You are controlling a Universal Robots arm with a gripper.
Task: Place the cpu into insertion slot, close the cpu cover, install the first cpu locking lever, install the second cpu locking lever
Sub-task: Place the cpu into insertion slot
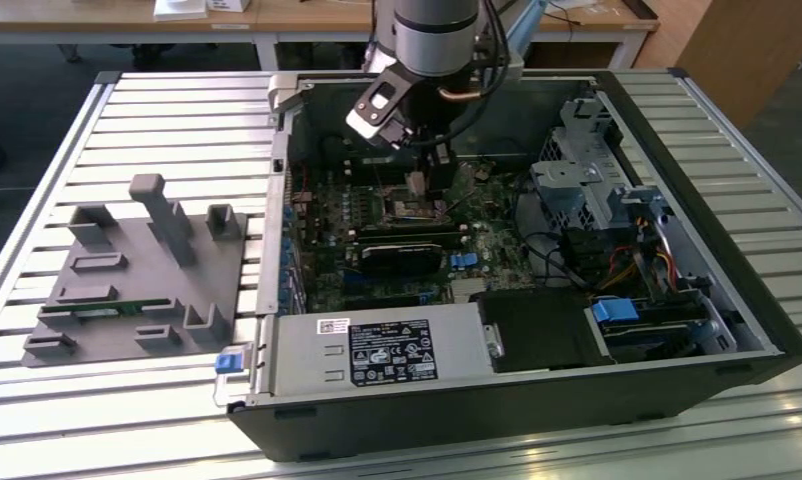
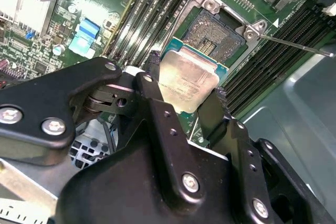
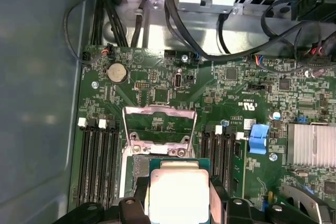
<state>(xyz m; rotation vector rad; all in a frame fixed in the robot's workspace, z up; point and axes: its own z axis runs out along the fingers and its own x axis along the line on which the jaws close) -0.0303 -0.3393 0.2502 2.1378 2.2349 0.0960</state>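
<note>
Placing step: gripper [image 2: 185, 78] clamped on the cpu [image 3: 178, 195] by opposite edges, over the open socket [image 2: 215, 35] mid-motherboard, with the cpu cover [image 3: 157, 110] raised. Likely calls for squaring to the socket, lowering gently.

In the exterior view the grey arm [image 1: 435, 30] enters at 12 o'clock and reaches straight down. Its black pincer [image 1: 431, 172] points downward. In both wrist views its two fingers [image 2: 157, 108] clamp opposite edges of the cpu [image 2: 189, 77], holding it flat.
</note>
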